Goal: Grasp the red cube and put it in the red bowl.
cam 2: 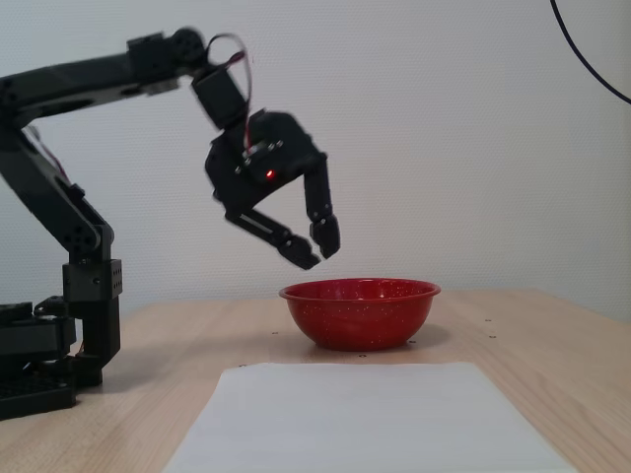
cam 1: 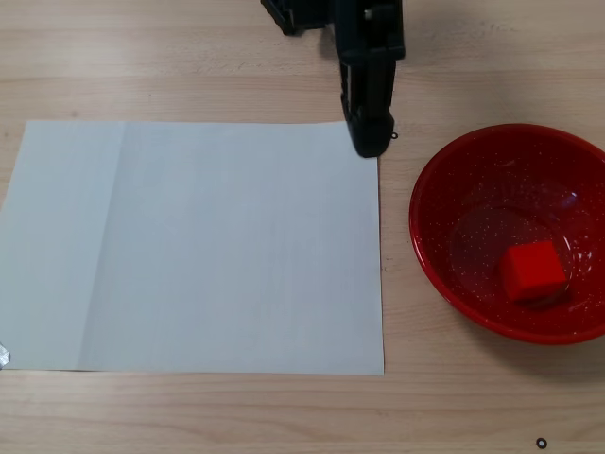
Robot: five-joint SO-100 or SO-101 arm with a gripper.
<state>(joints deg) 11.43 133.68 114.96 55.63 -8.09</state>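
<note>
Sitting inside the red bowl [cam 1: 444, 284] is one red cube [cam 1: 533, 270], a bit right of the bowl's middle in the top-down fixed view. It's turned slightly, so its edges run at a small angle to the picture's edges, with one flat face up. It's a cube, so no real long axis to speak of. From the side fixed view the red bowl [cam 2: 360, 313] hides it completely.

No writing, logos or labels readable anywhere, just fine white speckles on the inside of the bowl.

Count-wise: one cube, one bowl, one sheet of white paper [cam 1: 194, 246] lying flat on the tabletop [cam 1: 189, 57], and one black arm [cam 2: 79, 84]. A few tiny dark ring marks dot the wood, one close to the paper's top right corner and one near the bottom right edge of the top-down fixed view.

The claw [cam 2: 317, 248] hangs in the air, well above the tabletop and to the left of the bowl in the side fixed view, fingers a little apart with nothing between them. A small red light glows on its body. In the top-down fixed view the claw [cam 1: 370, 142] sits over the paper's top right corner, clear of the bowl's rim. The bowl stands just right of the paper there, not touching it.
</note>
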